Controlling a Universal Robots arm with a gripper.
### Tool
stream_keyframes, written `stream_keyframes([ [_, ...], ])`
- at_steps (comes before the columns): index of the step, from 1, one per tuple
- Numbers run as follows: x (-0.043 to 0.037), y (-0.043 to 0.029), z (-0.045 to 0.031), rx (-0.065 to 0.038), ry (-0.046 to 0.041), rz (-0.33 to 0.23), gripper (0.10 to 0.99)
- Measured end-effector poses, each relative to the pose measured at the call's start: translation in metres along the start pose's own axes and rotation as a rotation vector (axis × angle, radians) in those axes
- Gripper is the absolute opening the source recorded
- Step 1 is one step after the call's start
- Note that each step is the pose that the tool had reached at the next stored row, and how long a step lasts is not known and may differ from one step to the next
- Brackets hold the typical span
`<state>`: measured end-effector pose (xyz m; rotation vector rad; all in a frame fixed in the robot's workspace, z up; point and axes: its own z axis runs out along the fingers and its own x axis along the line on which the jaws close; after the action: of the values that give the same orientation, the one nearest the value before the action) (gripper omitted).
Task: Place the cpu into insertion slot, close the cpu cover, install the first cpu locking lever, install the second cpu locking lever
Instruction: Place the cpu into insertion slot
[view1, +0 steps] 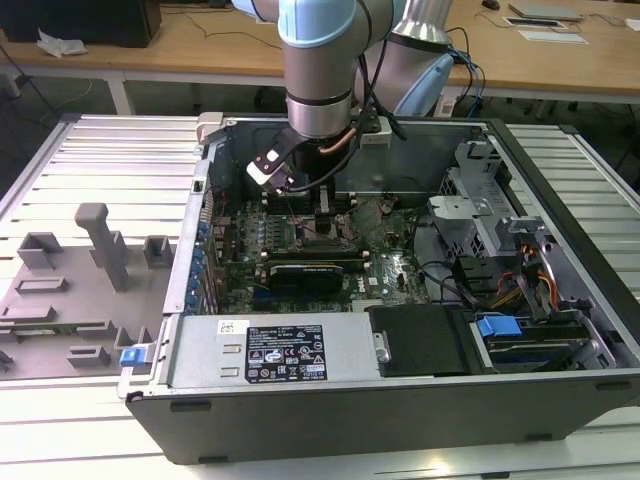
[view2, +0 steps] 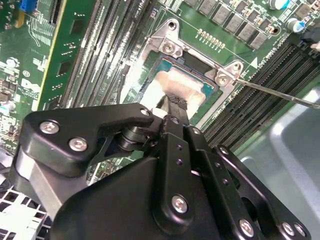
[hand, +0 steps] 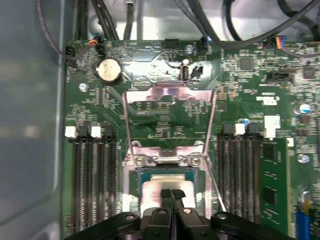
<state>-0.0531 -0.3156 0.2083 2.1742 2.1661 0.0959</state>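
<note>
As the arm (view1: 320, 90) hangs vertical, its closed gripper (hand: 171, 193) hovers over the cpu (hand: 152, 195).

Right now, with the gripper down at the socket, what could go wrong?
1. The gripper sits shut right at the chip, which lies in the socket with the cover open: a sideways drag could shift it and harm the contacts.
2. The lever juts free beside the socket; a careless move may snag it.

The board carries one cpu (hand: 151, 194) beneath the gripper (hand: 171, 193), in one insertion slot (hand: 130, 176). One cpu cover (hand: 170, 94) is beyond the gripper. Two memory slot banks (hand: 92, 180) flank it. One coin cell (hand: 109, 70) is farther off.
</note>
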Motion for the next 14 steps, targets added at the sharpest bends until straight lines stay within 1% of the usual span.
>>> stream_keyframes([
  [4, -0.0001, -0.0004, 0.0033, 0.000, 0.0001, 0.000, 0.106],
  [8, -0.0001, -0.0005, 0.0048, 0.000, 0.0001, 0.000, 0.106],
  [12, 0.0000, -0.0005, 0.0051, 0.000, 0.0005, 0.000, 0.106],
  [14, 0.0003, -0.0001, 0.0031, -0.002, 0.0028, 0.000, 0.106],
])
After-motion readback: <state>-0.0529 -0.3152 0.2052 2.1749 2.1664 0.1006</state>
